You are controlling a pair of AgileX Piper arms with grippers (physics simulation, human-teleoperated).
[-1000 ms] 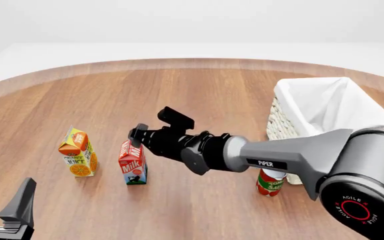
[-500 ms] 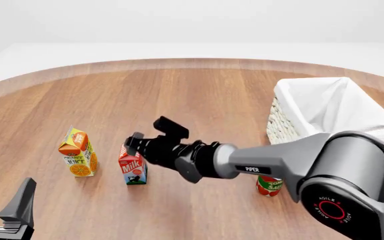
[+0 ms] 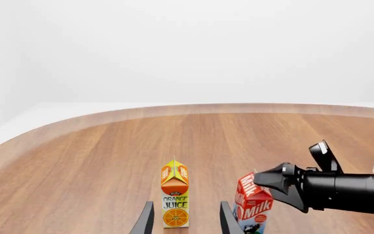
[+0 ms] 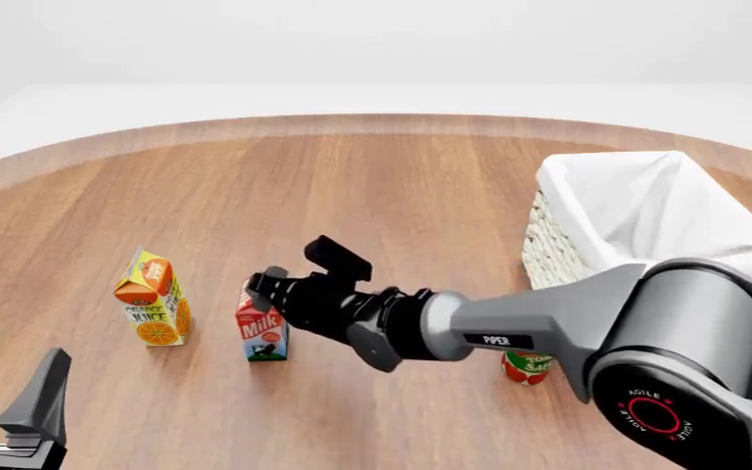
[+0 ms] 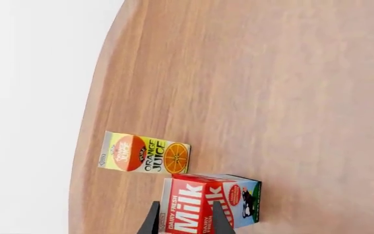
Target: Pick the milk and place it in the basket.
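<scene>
**Right pincer at the top of the milk**

Right pincer [image 4: 262,287] reaches across the desk [image 4: 390,176] from the right, its arm stretched low and nearly level, the wrist rolled so one finger sits at the milk's [image 4: 259,333] red top and the other juts up behind. The fingers stand apart on either side of the carton's top; whether they press it I cannot tell. The milk stands upright on the left part of the desk, just beside the orange juice carton [image 4: 154,298]. The basket [image 4: 637,220] sits well apart at the right edge, with a red can [image 4: 528,367] in front of it, partly hidden by the arm.

From the right wrist, two dark fingertips [image 5: 153,219] flank the "Milk" lettering on the carton [image 5: 206,202], a closeness the front view hides.

Left pincer [image 4: 4,406] rests low at the front left corner, fingers spread wide, holding nothing. Its wrist camera shows the juice [image 3: 175,194] between its fingertips [image 3: 146,220], far ahead.
</scene>
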